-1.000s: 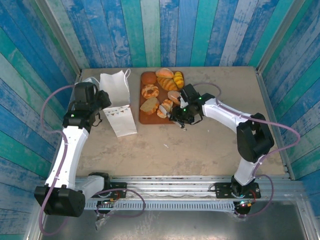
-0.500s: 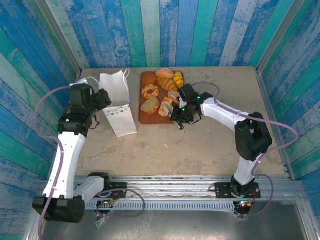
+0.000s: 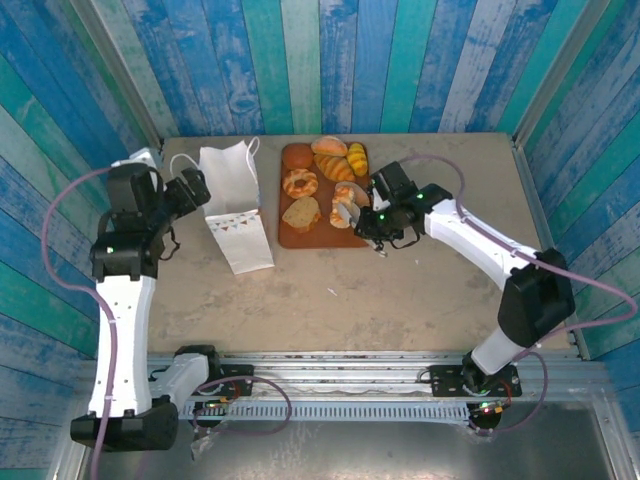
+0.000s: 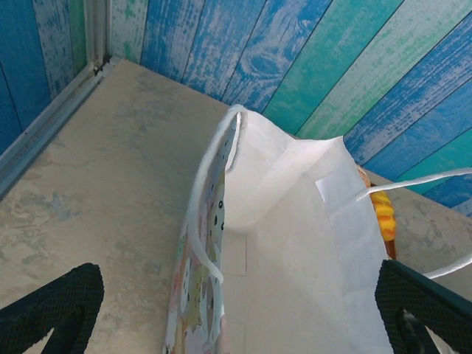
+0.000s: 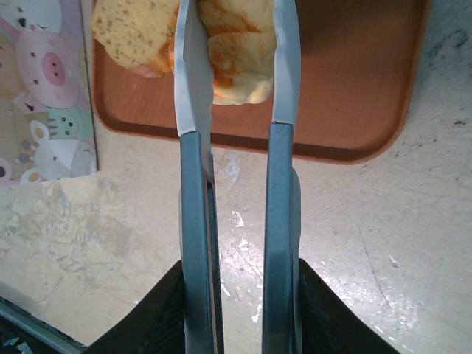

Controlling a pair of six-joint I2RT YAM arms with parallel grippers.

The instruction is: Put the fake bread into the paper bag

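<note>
Right gripper (image 3: pixel 356 214) has just clamped shut on orange-yellow roll (image 5: pixel 234 59) at near edge of brown board (image 3: pixel 300 238); other bread (image 3: pixel 335 160) still on board. Left gripper (image 3: pixel 192 188) has opened wide, backed off beside paper bag (image 3: pixel 235 215), which stands unheld. Likely next: carry roll to bag

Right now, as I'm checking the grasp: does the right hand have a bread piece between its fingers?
Yes, the right hand is clamped on a golden roll, one finger pressing each side.
</note>
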